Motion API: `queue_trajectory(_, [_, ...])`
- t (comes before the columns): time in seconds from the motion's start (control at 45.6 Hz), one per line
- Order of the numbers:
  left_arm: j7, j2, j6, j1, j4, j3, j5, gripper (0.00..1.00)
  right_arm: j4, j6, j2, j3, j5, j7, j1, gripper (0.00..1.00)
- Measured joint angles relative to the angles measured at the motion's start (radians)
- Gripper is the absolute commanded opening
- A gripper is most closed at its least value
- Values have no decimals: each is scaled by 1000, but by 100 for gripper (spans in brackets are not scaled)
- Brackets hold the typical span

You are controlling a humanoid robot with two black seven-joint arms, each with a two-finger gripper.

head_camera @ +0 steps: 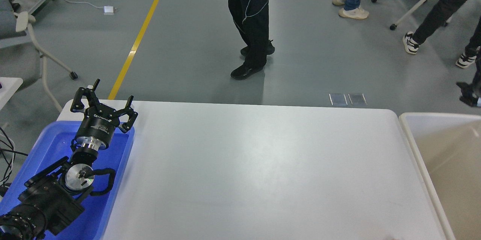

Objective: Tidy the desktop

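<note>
Desktop (255, 168), left end effector (112, 93) raised, fingers spread

White desktop (263, 165), blue tray (49, 146), black gripper (111, 95), beige bin (456, 165) with cream rim, grey floor (188, 44), yellow line (141, 33)

Bright, even overhead light; a soft sheen spreads across the middle of the desktop (263, 165) — no hard glare; the grey floor (308, 63) beyond its far edge mirrors a standing person's legs faintly; shadows are weak and diffuse; focus is sharp throughout.
</note>
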Motion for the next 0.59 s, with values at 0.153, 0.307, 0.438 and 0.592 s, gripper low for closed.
queue_trajectory(0.153, [0,0,0,0,0,0,0,100,152,3,1,180,-2,65,-79,100])
queue_trajectory(0.307, [0,0,0,0,0,0,0,100,243,10,34,300,-9,169,-174,100])
queue_trajectory(0.438, [0,0,0,0,0,0,0,100,287,14,79,362,-14,255,-259,100])
queue_trajectory(0.592, [0,0,0,0,0,0,0,100,312,31,140,398,-17,328,-351,100])
